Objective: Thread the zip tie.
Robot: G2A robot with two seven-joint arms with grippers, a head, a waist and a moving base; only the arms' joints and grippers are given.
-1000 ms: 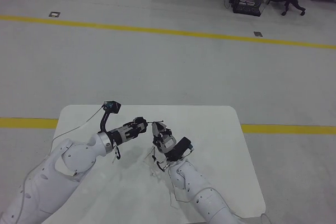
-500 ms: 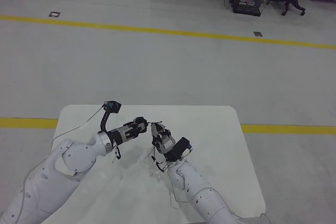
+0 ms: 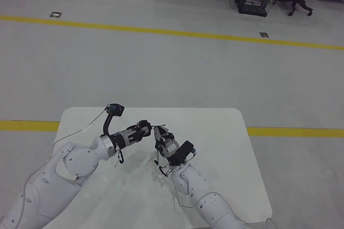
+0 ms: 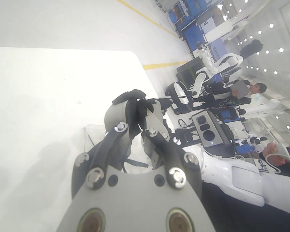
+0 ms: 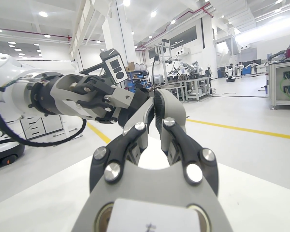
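**Thin, springy strap pinched between both grippers above the counter**

The zip tie (image 5: 153, 76) is held in the air over the middle of the counter (image 3: 218, 131), not resting on it. The right gripper (image 5: 155, 95) has its jaws pressed shut on the strap, and a slim black length stands free beyond them. The left gripper (image 4: 142, 101) sits just beside it, tips almost touching. Its jaws are also closed, apparently on the tie's other end, though that end is hard to make out.

The tie looks very light, narrow and smooth. It should bend easily sideways yet spring back, so a long free end will likely wobble and miss the slot. A grip close to the tip would keep it stiff enough to aim. The head probably wants a firm, square pinch, since the slick plastic could twist or slip under a light hold.
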